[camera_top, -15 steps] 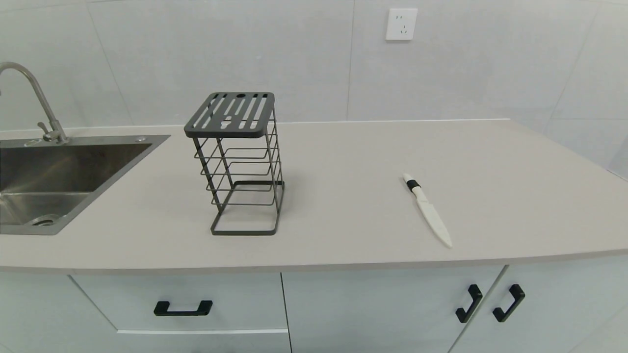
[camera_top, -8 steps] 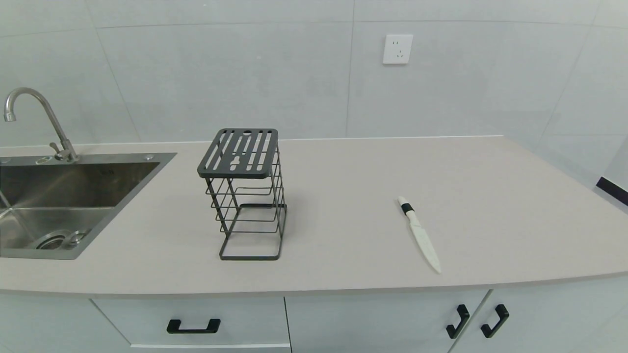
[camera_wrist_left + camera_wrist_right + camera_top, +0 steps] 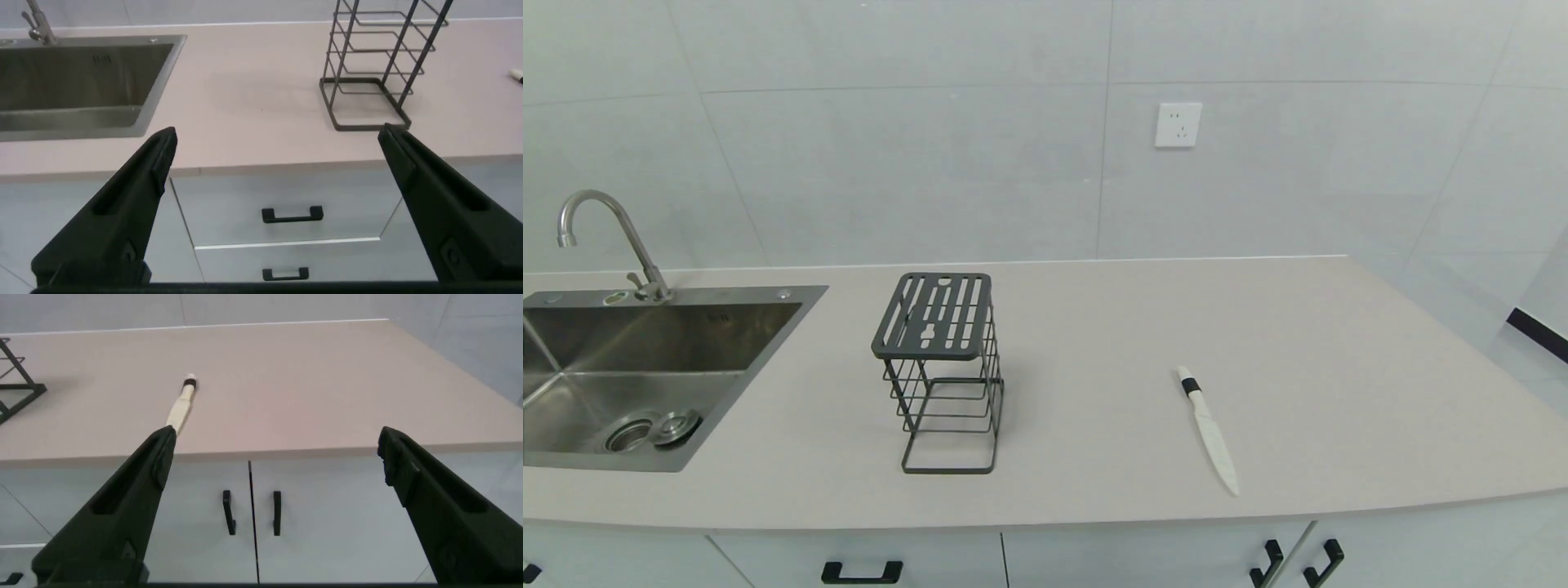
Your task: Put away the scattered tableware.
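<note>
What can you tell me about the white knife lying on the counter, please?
The knife is slim and cream-white all over, seemingly plastic or ceramic, with one black band near its blunt far end. It narrows to a point at the near end. It lies flat on the pale counter, slightly slanted, with the point close to the front edge. It sits well to the right of the wire rack, clear of it, and only the counter touches it.
</note>
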Controlling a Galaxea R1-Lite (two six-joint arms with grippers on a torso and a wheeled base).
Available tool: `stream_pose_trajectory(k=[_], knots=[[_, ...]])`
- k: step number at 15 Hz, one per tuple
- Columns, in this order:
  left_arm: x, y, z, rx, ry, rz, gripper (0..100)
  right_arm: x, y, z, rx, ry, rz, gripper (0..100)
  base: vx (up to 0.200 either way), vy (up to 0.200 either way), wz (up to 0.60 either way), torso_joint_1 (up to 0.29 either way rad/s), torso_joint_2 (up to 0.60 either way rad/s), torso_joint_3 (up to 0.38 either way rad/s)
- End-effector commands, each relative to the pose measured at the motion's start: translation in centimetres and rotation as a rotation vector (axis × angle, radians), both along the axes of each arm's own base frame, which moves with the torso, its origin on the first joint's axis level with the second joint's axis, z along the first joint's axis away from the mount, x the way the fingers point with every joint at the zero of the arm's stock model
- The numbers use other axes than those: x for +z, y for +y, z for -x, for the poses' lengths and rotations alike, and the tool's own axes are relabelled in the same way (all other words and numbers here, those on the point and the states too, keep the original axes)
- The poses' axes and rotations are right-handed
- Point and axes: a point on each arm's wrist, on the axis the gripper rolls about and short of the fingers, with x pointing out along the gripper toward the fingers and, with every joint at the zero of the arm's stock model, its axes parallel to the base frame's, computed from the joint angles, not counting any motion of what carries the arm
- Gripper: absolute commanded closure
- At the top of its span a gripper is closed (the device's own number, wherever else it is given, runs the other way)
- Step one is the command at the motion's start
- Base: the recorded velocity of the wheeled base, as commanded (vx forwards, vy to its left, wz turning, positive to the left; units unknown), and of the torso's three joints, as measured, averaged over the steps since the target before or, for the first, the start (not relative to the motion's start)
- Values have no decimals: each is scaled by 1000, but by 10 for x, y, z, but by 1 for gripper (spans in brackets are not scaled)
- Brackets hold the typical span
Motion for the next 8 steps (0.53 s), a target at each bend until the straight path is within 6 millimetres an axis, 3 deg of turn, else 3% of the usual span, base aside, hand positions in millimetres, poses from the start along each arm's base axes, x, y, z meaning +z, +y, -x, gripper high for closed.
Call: stream_pose_trajectory(k=[1,5,8], knots=[[0,0,0,0,1,1,0,0,0,0,1,0,0,0,0,0,0,305,-613,-325],[0,0,0,0,1,1,0,0,0,0,1,2,0,0,0,0,0,201,-411,-206],[0,0,0,0,1,-1,0,0,0,0,1,2,0,0,0,-200,0,25,-53,-33]])
